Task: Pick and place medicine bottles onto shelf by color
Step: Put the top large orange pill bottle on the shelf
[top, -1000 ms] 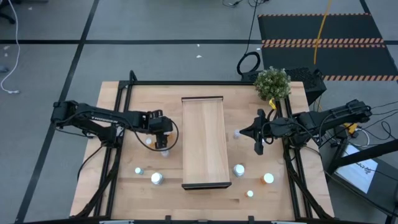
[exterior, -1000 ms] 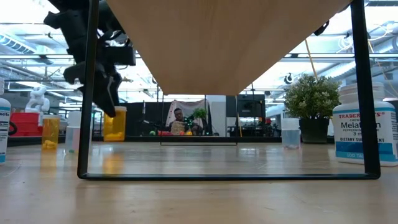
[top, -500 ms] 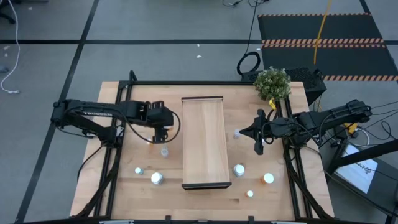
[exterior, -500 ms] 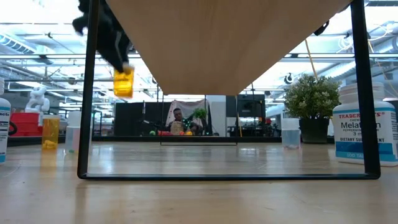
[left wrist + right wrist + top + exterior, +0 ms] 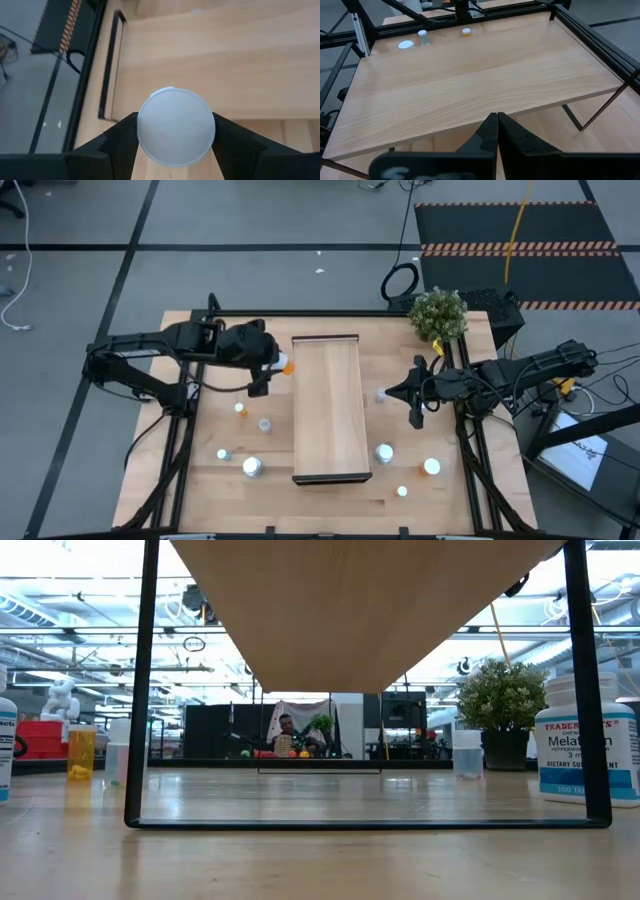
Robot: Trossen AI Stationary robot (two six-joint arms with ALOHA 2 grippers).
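Gripping 1 seemingly orange bottle (image 5: 286, 365), left gripper (image 5: 270, 367) nears shelf (image 5: 326, 420).

smooth pale wood shelf (image 5: 326, 406), matt white plastic bottle cap (image 5: 175, 126).

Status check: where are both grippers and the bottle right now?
Left gripper shut on orange bottle, lifted beside the shelf at its far left edge. Right gripper shut, empty, waiting right of shelf. Shelf top bare, nothing in the way.

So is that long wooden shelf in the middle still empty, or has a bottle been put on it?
Empty. From above, the shelf shows bare wood. The left gripper holds an orange bottle beside its edge, not on it.
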